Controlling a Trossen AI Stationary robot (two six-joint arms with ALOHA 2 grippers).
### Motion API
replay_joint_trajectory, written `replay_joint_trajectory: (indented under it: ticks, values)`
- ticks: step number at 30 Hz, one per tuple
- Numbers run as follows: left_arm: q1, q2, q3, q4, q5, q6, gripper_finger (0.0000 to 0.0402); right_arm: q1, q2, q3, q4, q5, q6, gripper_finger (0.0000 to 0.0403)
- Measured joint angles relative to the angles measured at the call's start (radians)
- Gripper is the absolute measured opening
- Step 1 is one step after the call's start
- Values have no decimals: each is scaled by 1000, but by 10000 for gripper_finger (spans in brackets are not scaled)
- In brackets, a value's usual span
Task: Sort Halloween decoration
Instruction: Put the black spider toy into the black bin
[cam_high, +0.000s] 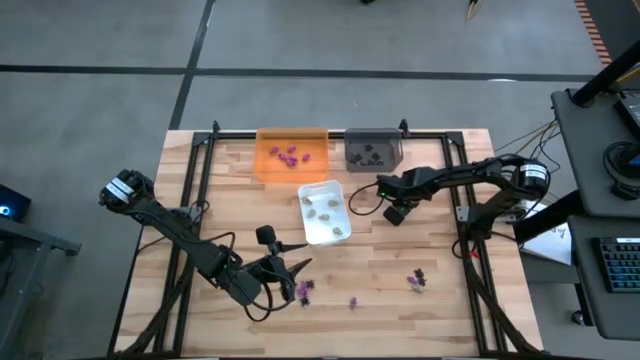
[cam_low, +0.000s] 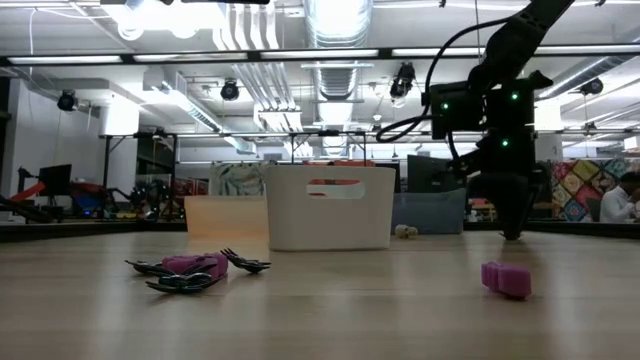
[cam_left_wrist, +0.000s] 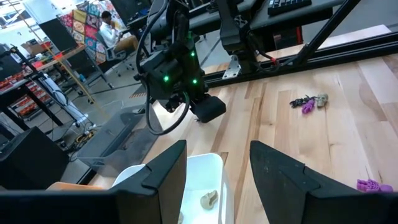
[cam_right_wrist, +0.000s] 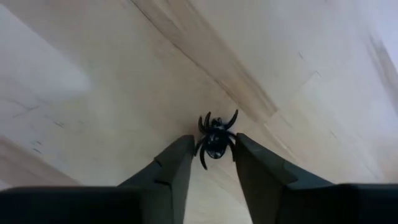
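Loose decoration pieces lie on the near part of the table: a purple-and-black clump (cam_high: 305, 288) (cam_low: 190, 268), one purple piece (cam_high: 353, 302) (cam_low: 505, 280), and a small mixed cluster (cam_high: 418, 280) (cam_left_wrist: 310, 102). My right gripper (cam_high: 394, 211) (cam_right_wrist: 214, 144) is down at the table just right of the white tray (cam_high: 325, 212), closing on a black spider (cam_right_wrist: 215, 140). My left gripper (cam_high: 285, 268) (cam_left_wrist: 217, 152) is open near the table's near edge, beside the purple-and-black clump and pointing toward the white tray (cam_left_wrist: 205, 165). My right gripper has the black spider's body and legs (cam_right_wrist: 210, 147) between its two fingers, at their free ends. The fingers come from above, pointing down at the table. The spider rests on the wood.
Along the far edge stand an orange tray (cam_high: 292, 152) with purple pieces and a grey tray (cam_high: 372, 148) with black pieces. The white tray holds pale beige pieces (cam_high: 322, 205) (cam_left_wrist: 208, 199). Black frame rails (cam_high: 196, 190) run down both sides of the table. A person sits in the room beyond (cam_left_wrist: 112, 28).
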Motion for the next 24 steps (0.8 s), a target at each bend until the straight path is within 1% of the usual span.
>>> replay_joint_trajectory:
  ticks: [7,10,18,24]
  values:
    - [0,0,0,0,0,0,160,0,-19,-2,4,-12,-22,37]
    - [2,0,0,0,0,0,160,0,-29,-3,3,-2,-31,14]
    - [4,0,0,6,10,0,160,2,-70,29,-50,-8,-38,9]
    - [10,0,0,31,124,0,160,7,-151,41,-53,-58,-54,9]
